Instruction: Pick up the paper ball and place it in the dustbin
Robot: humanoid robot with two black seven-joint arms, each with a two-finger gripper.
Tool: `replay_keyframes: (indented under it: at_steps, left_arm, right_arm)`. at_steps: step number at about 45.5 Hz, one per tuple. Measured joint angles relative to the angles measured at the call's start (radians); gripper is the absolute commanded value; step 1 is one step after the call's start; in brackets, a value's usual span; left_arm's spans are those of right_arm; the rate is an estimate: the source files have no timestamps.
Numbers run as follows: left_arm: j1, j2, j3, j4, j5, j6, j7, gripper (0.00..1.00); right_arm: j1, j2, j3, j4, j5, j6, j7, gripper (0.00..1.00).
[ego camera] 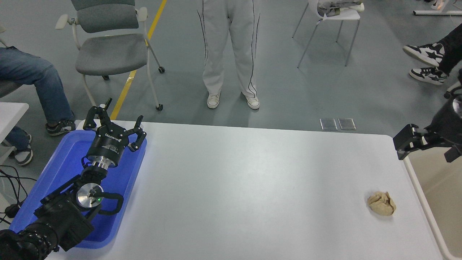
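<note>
- My left arm lies parked at the lower left over the blue plastic tray (pixel 119 173), its left end effector (pixel 114 124) released, fingers spread above the tray's far end.
- The paper ball (pixel 381 203) rests on the white surface (pixel 245 187) near the right edge, a wrinkled tan wad with nothing touching it.
- Just right of the ball stands the dustbin (pixel 426 206), its thick pale rim running along the surface's right edge and its beige inner wall showing beyond that.
- My right end effector (pixel 406 142) hangs above the bin's far left corner, well apart from the ball; it is released.
- Beyond the surface, a person in white trousers (pixel 231 50) stands on the grey floor, with a grey office chair (pixel 108 47) to the left.
</note>
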Motion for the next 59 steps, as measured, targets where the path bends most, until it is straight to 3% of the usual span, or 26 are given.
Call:
replay_keyframes:
  at_steps: [14, 59]
  left_arm:
    - [0.000, 0.000, 0.000, 0.000, 0.000, 0.000, 0.000, 1.00]
    - [0.000, 0.000, 0.000, 0.000, 0.000, -0.001, 0.000, 1.00]
  right_arm:
    - [-0.231, -0.023, 0.071, -0.111, 0.000, -0.119, 0.000, 1.00]
    - [-0.882, 0.101, 0.366, -0.603, -0.026, -0.249, -0.003, 1.00]
